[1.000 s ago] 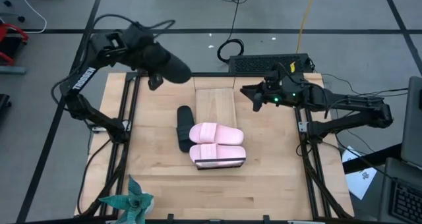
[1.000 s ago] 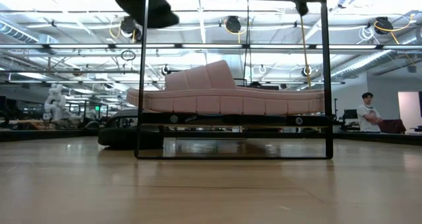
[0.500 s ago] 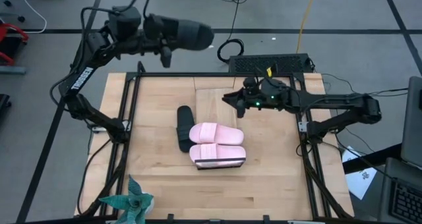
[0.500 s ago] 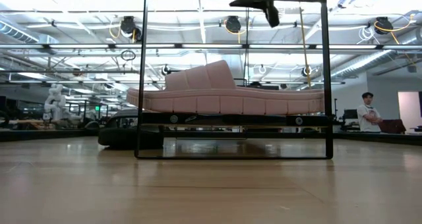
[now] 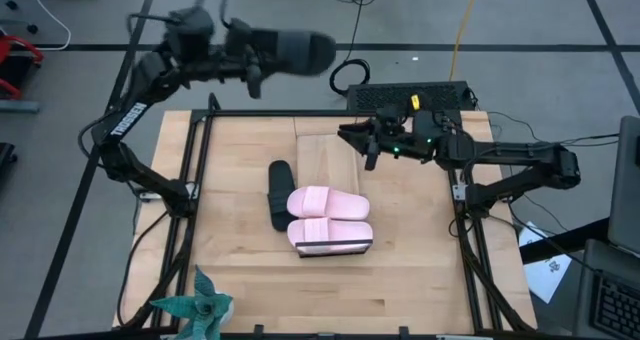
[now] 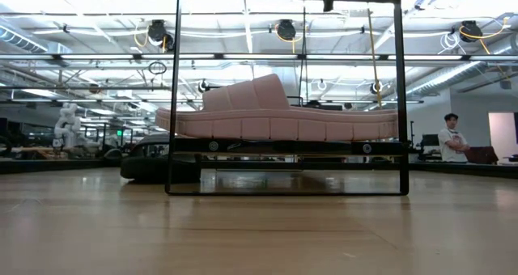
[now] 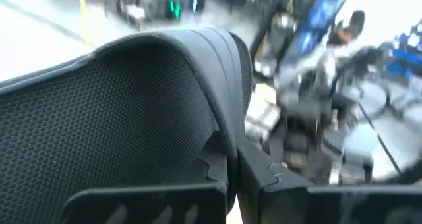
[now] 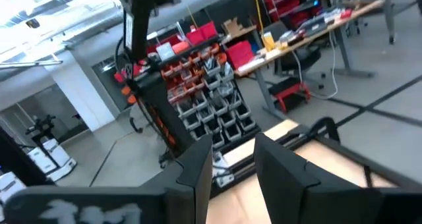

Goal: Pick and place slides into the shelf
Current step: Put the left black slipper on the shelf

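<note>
Left gripper [image 5: 262, 62]: clamped on black slide [image 5: 290, 52], raised beyond table's far edge. Right gripper [image 5: 350, 138]: fingers apart, above shelf [image 5: 328, 160].

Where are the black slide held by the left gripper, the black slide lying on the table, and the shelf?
held black slide [image 5: 290, 52]: high view, middle of its dark body, raised beyond the table's far edge.
black slide on the table [image 5: 279, 193]: high view, middle of its upper side.
shelf [image 5: 328, 158]: high view, bare wood top.

Left gripper [image 5: 262, 64] raised past the table's far edge, clamped, right gripper [image 5: 352, 137] hovering, fingers parted
</note>
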Controlling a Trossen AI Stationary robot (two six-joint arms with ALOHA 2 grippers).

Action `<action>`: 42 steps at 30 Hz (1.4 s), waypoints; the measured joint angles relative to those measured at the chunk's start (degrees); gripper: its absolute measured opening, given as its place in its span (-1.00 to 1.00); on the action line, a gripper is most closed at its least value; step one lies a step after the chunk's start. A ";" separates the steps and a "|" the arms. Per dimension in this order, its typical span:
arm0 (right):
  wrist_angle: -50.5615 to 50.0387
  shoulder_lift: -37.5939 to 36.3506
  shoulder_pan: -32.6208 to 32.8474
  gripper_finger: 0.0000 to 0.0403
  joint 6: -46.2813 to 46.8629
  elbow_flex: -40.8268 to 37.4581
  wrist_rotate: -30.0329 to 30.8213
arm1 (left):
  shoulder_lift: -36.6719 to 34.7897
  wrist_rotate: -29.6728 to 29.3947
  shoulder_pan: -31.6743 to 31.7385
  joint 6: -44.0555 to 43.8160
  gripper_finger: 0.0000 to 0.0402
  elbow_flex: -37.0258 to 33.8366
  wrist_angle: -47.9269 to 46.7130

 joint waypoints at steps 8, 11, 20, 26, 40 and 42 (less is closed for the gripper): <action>1.25 -2.58 -2.44 -0.49 -1.46 0.00 -0.17 | 0.11 -0.20 -4.59 -0.85 -1.00 -10.18 2.07; 1.16 -3.49 -3.38 -0.49 -1.33 0.00 -0.18 | 0.11 -0.27 -5.52 -3.17 -1.00 -13.80 5.63; 0.82 -3.89 -6.93 -0.49 2.63 0.02 -7.78 | 0.11 0.65 -7.39 -6.51 -1.00 -19.93 13.61; -0.02 -3.74 -9.21 -0.49 3.30 0.02 -10.69 | 0.09 0.44 -8.86 -7.54 -1.00 -21.49 16.35; -0.19 -3.69 -10.58 -0.49 8.32 0.02 -13.94 | 0.26 -1.39 -10.94 -8.21 -1.00 -22.62 16.68; -0.45 -3.69 -10.69 -0.48 9.44 0.02 -15.17 | 0.88 -1.50 -11.47 -8.19 -1.00 -22.62 17.62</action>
